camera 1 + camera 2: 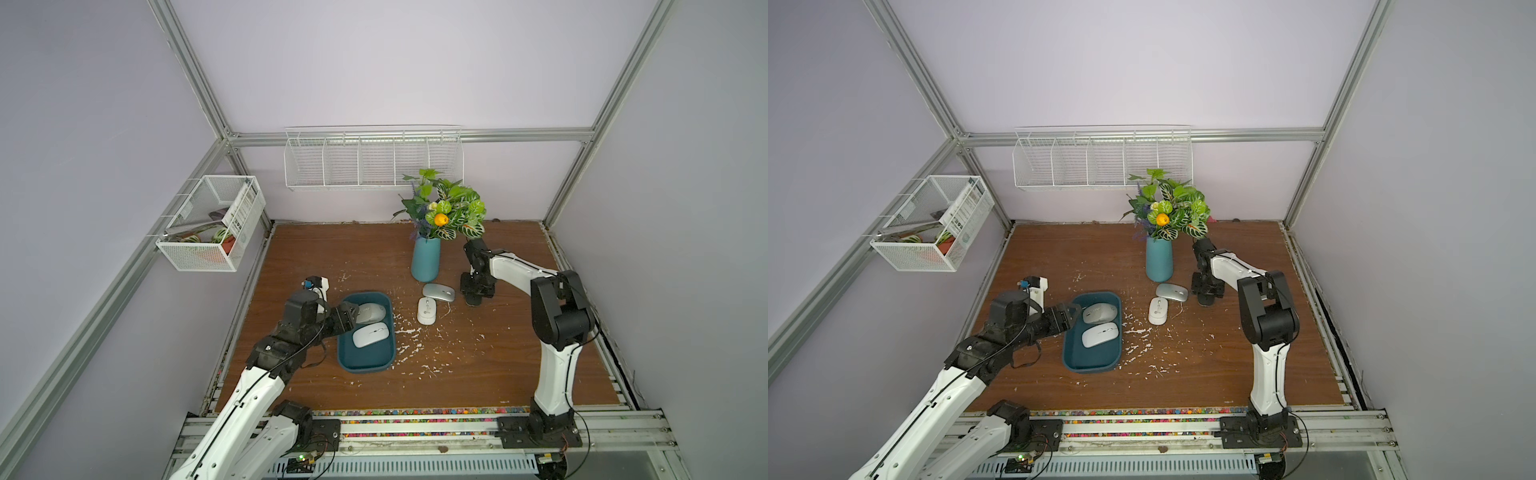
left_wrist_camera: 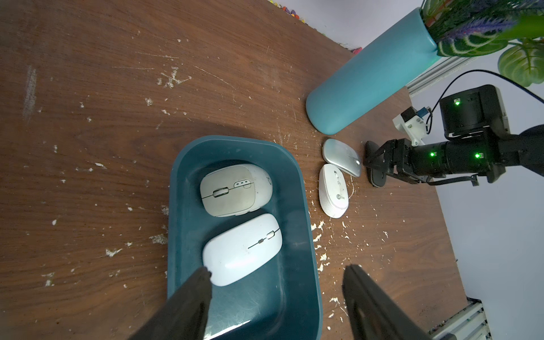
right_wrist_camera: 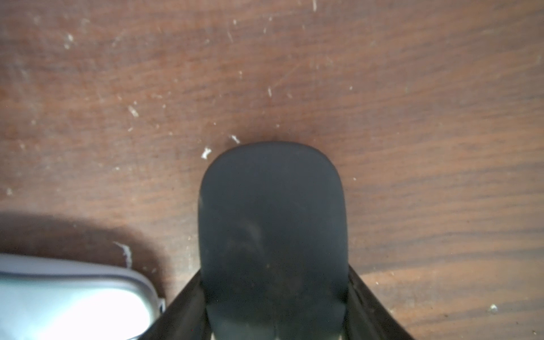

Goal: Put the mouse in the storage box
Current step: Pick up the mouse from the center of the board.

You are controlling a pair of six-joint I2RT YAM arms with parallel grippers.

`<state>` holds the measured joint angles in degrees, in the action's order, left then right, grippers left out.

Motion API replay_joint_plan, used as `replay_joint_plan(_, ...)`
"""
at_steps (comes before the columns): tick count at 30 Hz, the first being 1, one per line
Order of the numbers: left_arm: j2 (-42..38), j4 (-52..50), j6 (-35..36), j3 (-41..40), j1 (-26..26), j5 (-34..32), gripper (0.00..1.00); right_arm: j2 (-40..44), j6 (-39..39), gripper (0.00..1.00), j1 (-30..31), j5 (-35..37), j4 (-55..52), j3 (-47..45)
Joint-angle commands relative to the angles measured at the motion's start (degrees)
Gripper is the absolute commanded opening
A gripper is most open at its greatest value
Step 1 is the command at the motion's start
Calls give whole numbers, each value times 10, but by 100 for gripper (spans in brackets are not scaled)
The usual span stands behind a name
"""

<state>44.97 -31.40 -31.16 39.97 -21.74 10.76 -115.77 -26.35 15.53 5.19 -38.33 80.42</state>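
A black mouse [image 3: 272,220] lies low on the wooden table, with my right gripper [image 3: 273,297] shut on its sides; it also shows under that gripper [image 1: 476,291] in a top view. The dark teal storage box [image 1: 365,368] holds a grey mouse [image 1: 371,312] and a white mouse [image 1: 370,334]. My left gripper [image 2: 279,269] hangs open over the box [image 2: 294,294] with nothing between its fingers. A silver mouse [image 1: 439,292] and a ribbed white mouse [image 1: 426,310] lie on the table between the box and the black mouse.
A light-blue vase [image 1: 426,259] with leaves stands just behind the silver mouse, close to my right arm. White wire baskets [image 1: 374,164] hang on the back and left walls. White flecks litter the wooden table [image 1: 478,365].
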Motion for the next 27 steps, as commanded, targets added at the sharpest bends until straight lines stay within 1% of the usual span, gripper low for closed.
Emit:
replay_joint_plan(1,-5,10,9,-8,3,12,75,47,-9,50,-9,21,9,-45)
replay_joint_plan(7,-13,24,7,-13,2,43,75,148,-21,50,-17,33,40,-132)
replay_joint_plan(10,-17,39,7,-18,3,75,75,220,-16,50,-14,20,76,-188)
replay_joint_plan(12,-17,52,7,-21,2,103,75,274,-4,49,-2,24,99,-223)
replay_joint_plan(13,-31,56,8,-21,2,111,75,306,5,49,9,28,111,-241)
replay_joint_plan(16,-46,68,6,-26,2,127,75,392,55,49,56,2,166,-293)
replay_joint_plan(20,-53,85,6,-30,2,161,75,495,113,49,154,-2,256,-362)
replay_joint_plan(23,-52,100,2,-33,2,198,75,541,165,49,232,-26,326,-406)
replay_joint_plan(27,-51,124,-5,-40,3,252,75,553,254,48,332,-51,396,-451)
